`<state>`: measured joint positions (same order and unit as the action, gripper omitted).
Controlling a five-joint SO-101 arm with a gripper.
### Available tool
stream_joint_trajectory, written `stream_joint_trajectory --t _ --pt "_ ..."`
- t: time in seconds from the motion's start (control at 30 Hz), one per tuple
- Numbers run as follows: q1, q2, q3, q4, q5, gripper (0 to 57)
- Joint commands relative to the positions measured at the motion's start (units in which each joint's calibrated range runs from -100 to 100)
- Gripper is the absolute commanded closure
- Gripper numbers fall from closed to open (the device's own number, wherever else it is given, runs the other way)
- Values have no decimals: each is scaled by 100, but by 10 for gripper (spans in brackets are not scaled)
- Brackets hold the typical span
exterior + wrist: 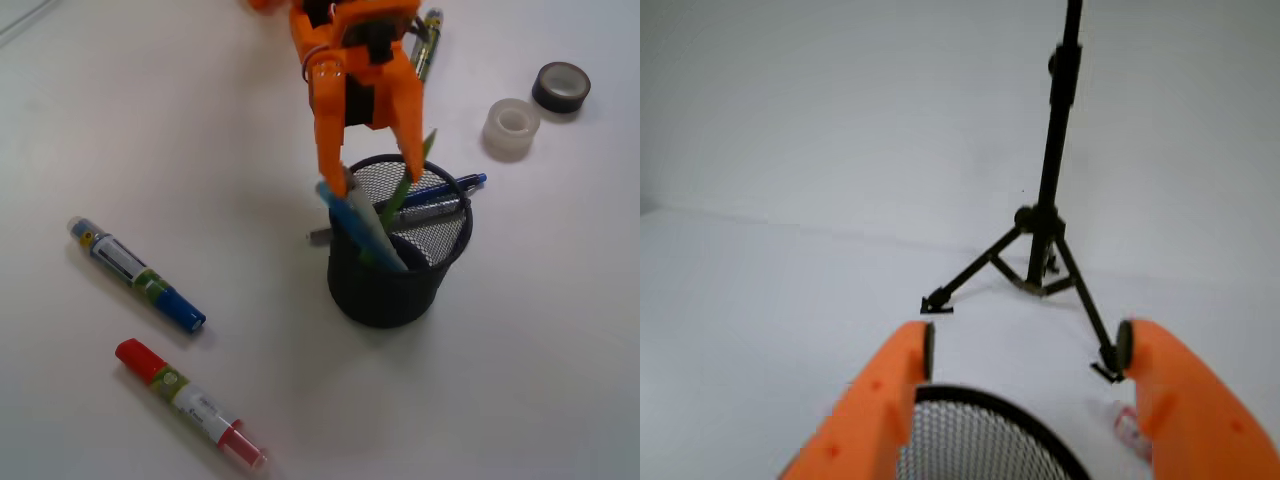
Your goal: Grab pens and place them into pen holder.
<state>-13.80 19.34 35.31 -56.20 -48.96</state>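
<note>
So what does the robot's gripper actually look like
The gripper is bright orange plastic with two long tapered fingers. A black motor block and a thin pale cable sit near its base. The wrist view shows small dark pads at the fingertips.

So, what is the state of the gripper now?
Gripper: open, holding nothing, above the pen holder.

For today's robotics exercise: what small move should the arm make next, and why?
Probably lift straight up and clear. The gripper is open above the black mesh cup, holding nothing, and the light blue pen already leans inside the cup with other pens.
</note>
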Motion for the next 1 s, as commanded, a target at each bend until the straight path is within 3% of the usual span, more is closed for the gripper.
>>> stream_joint_trajectory --t 0.0,0.27,0.5,0.73,0.97 --pt "30 -553 -732 843 474 357" --pt "-343 -2593 -1647 5681 2164 363" --pt "-1016 -3077 -1656 7825 3272 363" --pt "-1704 -3001 -1656 9294 3785 359" --pt "-1854 -2049 -1738 10292 3756 362"
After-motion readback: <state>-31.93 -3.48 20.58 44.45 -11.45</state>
